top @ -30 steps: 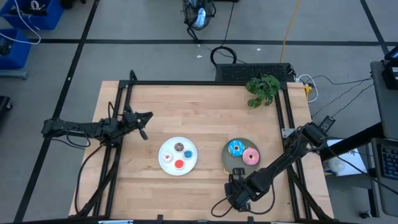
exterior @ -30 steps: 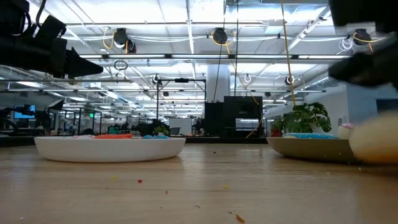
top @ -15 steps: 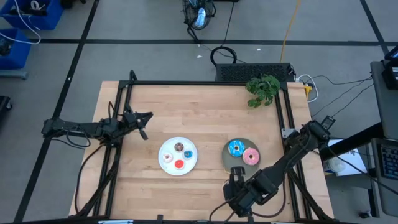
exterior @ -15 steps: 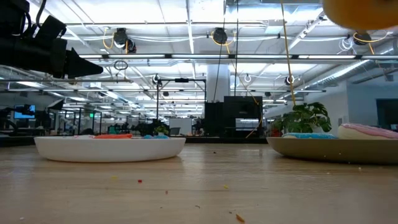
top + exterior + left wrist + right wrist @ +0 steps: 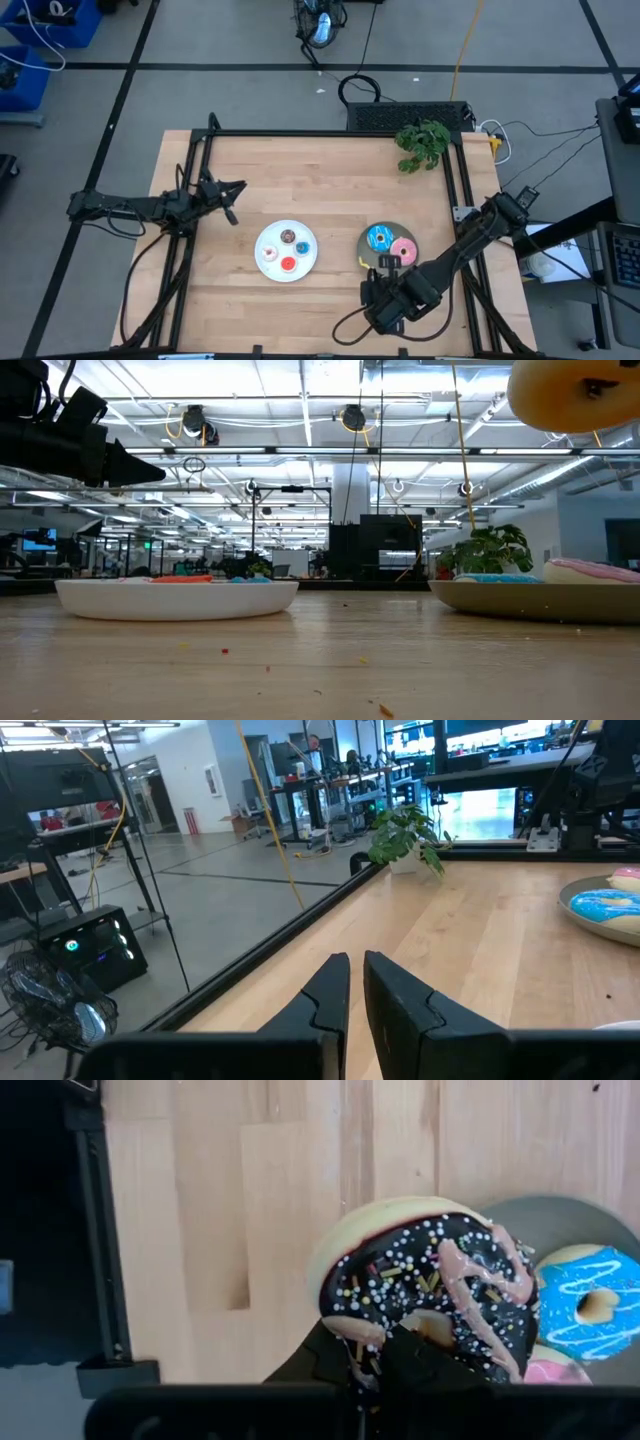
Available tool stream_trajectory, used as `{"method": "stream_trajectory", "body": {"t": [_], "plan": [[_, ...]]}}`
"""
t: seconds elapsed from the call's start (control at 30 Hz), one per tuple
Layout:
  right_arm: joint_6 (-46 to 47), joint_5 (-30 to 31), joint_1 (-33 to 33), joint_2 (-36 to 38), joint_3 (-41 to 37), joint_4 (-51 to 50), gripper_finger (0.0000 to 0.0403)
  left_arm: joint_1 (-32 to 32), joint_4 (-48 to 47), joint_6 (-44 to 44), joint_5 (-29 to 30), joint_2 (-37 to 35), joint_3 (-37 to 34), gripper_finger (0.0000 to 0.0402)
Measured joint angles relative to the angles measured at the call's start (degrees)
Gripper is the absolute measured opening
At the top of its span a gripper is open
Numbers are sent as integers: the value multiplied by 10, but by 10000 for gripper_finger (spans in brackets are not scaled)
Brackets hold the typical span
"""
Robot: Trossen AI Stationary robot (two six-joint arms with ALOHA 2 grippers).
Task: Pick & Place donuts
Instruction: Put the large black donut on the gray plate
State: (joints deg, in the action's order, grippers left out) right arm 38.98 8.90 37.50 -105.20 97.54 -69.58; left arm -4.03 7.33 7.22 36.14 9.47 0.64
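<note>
My right gripper (image 5: 387, 268) is shut on the larger dark brown donut with pale drizzle (image 5: 430, 1285), high above the near edge of the grey plate (image 5: 368, 252). The donut's pale underside shows in the low view (image 5: 572, 395). The larger blue donut (image 5: 379, 238) and pink donut (image 5: 403, 251) lie on the grey plate. Tiny brown (image 5: 288, 237), blue (image 5: 302, 247) and red (image 5: 288, 264) donuts lie on the white plate (image 5: 270, 238). My left gripper (image 5: 232, 203) waits slightly open and empty at the table's left. My right gripper pinches the donut's ring at one side (image 5: 362, 1342). One finger seems to stand in the hole and one outside the rim. The fingers point down from above. The donut is lifted clear of table and plate, tilted, its frosted side toward the wrist.
A small potted plant (image 5: 422, 143) stands at the table's far right corner. A black frame rail (image 5: 95, 1230) runs along the table's near edge. Bare wood lies between the two plates and across the far half of the table.
My right gripper has risen from the table near the near edge and gone toward the grey plate, shut on the dark brown donut. The donut, low beside the plate a second ago, is now lifted clear and high.
</note>
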Motion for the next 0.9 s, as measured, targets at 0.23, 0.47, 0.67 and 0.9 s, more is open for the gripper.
{"method": "stream_trajectory", "body": {"t": [0.23,0.47,0.67,0.9], "plan": [[9,-1,0,0,0,2,8,0,0,-1,0,0,0,42],[7,-1,0,0,0,16,8,0,0,-1,0,0,0,42],[-12,19,-12,0,0,-10,8,0,0,-1,0,0,0,42],[2,90,-59,1,-49,-14,8,0,-2,-2,0,0,0,42]]}}
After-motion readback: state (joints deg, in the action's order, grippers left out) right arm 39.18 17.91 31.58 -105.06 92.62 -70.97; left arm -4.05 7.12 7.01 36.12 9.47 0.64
